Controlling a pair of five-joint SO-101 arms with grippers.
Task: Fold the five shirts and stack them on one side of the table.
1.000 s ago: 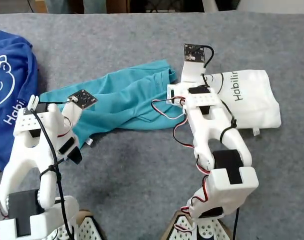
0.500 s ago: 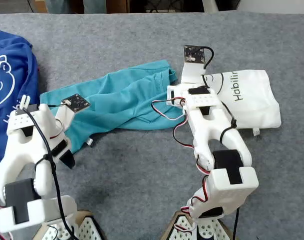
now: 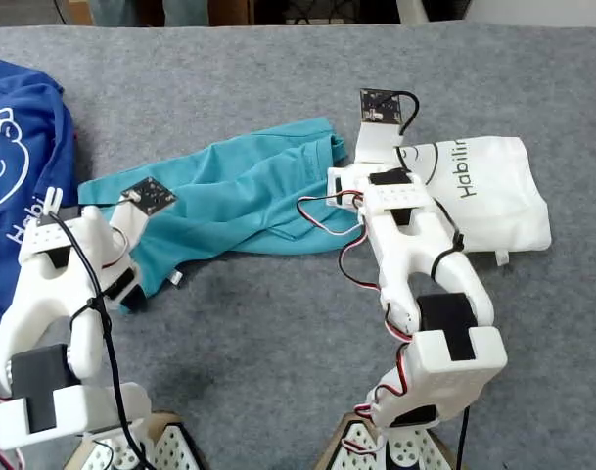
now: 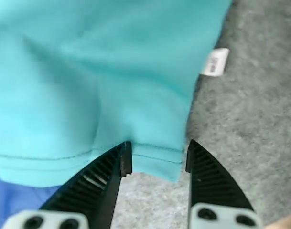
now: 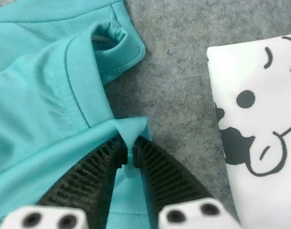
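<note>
Pinching teal shirt (image 3: 249,191), right hand (image 5: 128,152), left hand (image 4: 157,155) spread over its hem

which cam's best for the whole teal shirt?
High view: the teal shirt lies in frame nearly end to end. Left wrist view catches its hem at the open left gripper; right wrist view, a fold pinched by the right gripper.
</note>
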